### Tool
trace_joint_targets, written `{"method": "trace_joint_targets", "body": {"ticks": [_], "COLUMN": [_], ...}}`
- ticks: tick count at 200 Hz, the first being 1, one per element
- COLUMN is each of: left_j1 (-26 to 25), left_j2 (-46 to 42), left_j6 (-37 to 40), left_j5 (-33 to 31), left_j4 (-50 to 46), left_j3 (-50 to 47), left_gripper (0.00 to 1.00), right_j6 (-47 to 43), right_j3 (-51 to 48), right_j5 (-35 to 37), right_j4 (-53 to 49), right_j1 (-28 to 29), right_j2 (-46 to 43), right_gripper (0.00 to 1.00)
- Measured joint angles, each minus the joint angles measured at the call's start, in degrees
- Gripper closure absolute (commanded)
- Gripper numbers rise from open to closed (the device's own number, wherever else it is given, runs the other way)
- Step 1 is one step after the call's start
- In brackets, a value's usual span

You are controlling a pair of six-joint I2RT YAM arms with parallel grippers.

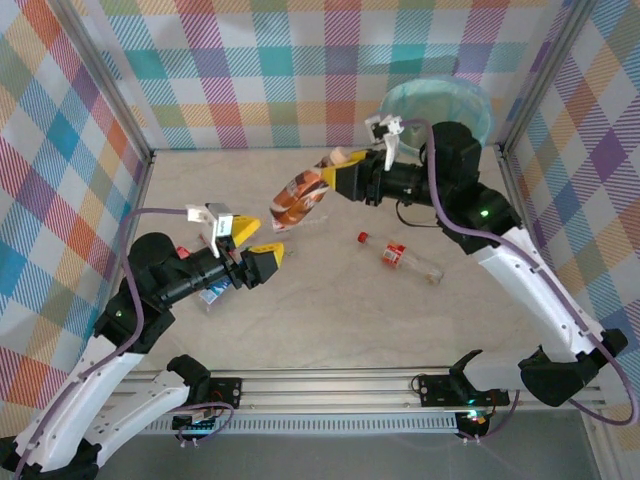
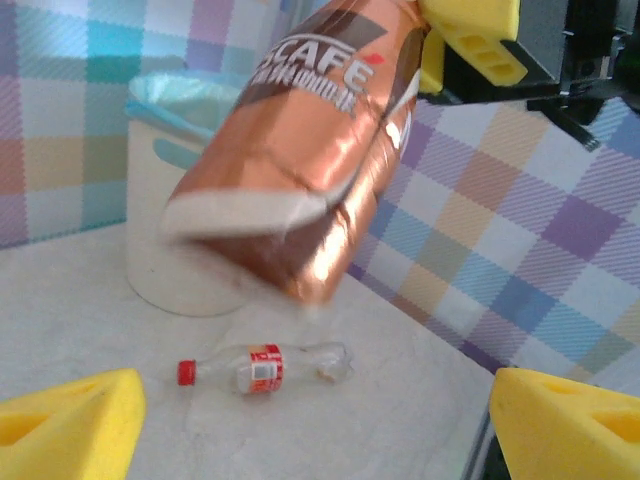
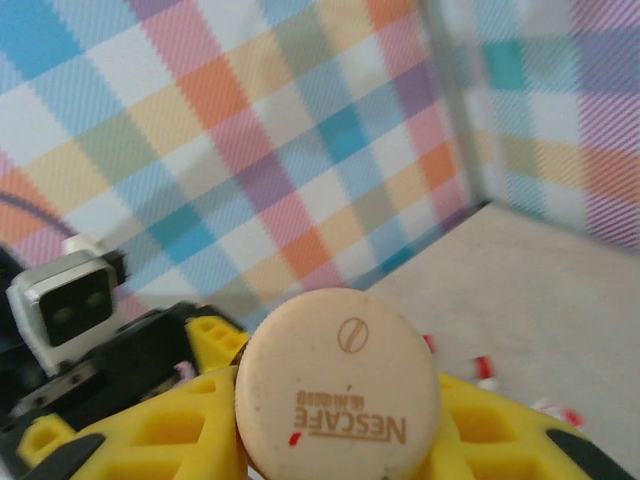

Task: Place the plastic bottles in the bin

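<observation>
A brown Nescafé plastic bottle hangs tilted above the table, its body filling the upper left wrist view. My right gripper is shut on its neck, just under the cream cap, with a yellow finger on each side. My left gripper stands open just left of and below the bottle's base, apart from it, with nothing between its fingers. A clear bottle with red cap and red label lies flat on the table. The bin, white with a light blue liner, stands in the far right corner.
Another small bottle with a blue label lies partly hidden under my left arm, with a red cap beside it. Plaid walls close in the left, back and right. A metal rail runs along the near edge.
</observation>
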Motion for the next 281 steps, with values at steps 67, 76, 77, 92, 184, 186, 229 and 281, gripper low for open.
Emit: {"method": "trace_joint_targets", "body": {"ticks": [67,76,77,92,184,186,229,281], "left_j1": [-0.04,-0.04,-0.04,-0.04,-0.04,-0.04,-0.04,-0.04], "left_j2": [3.8,5.05,5.25,7.13,17.33,17.44,19.32,21.64], "left_j6": [0.46,0.52,0.57,0.63,-1.99,-2.03,-3.76,-4.57], "left_j5": [-2.54,-2.82,-2.86,-3.61,-8.31,-8.33,-9.44,-9.88], "left_j4": [-0.57,-0.59,-0.61,-0.72,-5.18,-5.2,-5.16,-5.16], "left_j3": [3.69,3.69,3.69,3.69,3.67,3.67,3.56,3.56], "left_gripper": [0.12,0.12,0.12,0.13,0.13,0.13,0.13,0.13], "right_j6": [-19.19,-21.11,-21.31,-23.47,-31.56,-31.58,-29.94,-26.21], "right_j3": [15.08,16.48,16.61,19.02,23.67,23.67,24.06,14.6], "right_j5": [27.61,30.64,30.91,35.67,48.87,48.94,49.62,50.23], "right_j4": [-6.54,-6.84,-6.88,-6.97,-11.82,-12.02,-14.27,-13.79], "right_j1": [-7.08,-9.25,-9.42,-13.46,-23.58,-23.61,-23.58,-22.45], "right_j2": [4.94,6.8,6.95,10.91,26.91,26.95,26.73,20.65], "right_gripper": [0.81,0.81,0.81,0.81,0.84,0.83,0.75,0.71]}}
